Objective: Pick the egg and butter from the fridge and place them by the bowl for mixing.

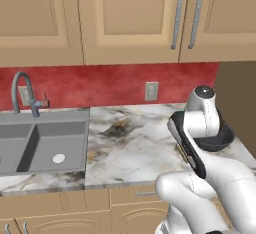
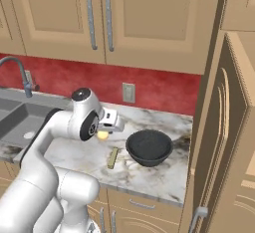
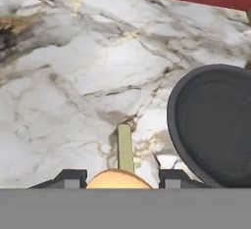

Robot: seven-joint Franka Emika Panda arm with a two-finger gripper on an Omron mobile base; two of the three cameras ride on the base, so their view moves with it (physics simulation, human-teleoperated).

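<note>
While the arm reaches out over the marble tabletop (image 2: pixel 74 150), the tool (image 3: pixel 120 179) is clenched on the egg (image 3: pixel 119 179), whose pale yellow-tan top bulges up between the two dark fingertips (image 3: pixel 71 178) at the bottom of the hand view. From the right base view the same egg (image 2: pixel 102 135) sits just under the white hand, hanging above the tabletop and not touching it.

Below the held egg lies the butter (image 3: pixel 125 147), a dull olive-yellow stick flat on the marble, pointing away from the tool in the hand view. From the right base view the butter (image 2: pixel 112 158) lies just beside the bowl (image 2: pixel 149 147), to its left and apart from it by a narrow strip of stone (the two do not touch).

Round, black and wide-rimmed, the bowl (image 3: pixel 215 123) stands upright on the tabletop, to the right of the butter in the hand view. From the left base view part of the bowl (image 1: pixel 220 139) shows behind the white arm.

Farther left along the tabletop (image 1: pixel 135 148) is the grey sink (image 1: pixel 42 140) with its curved faucet (image 1: pixel 22 92), well apart from the bowl. A red backsplash (image 2: pixel 159 90) with a wall outlet (image 2: pixel 128 92) runs behind, and tan wooden cabinets (image 2: pixel 124 18) hang above.
</note>
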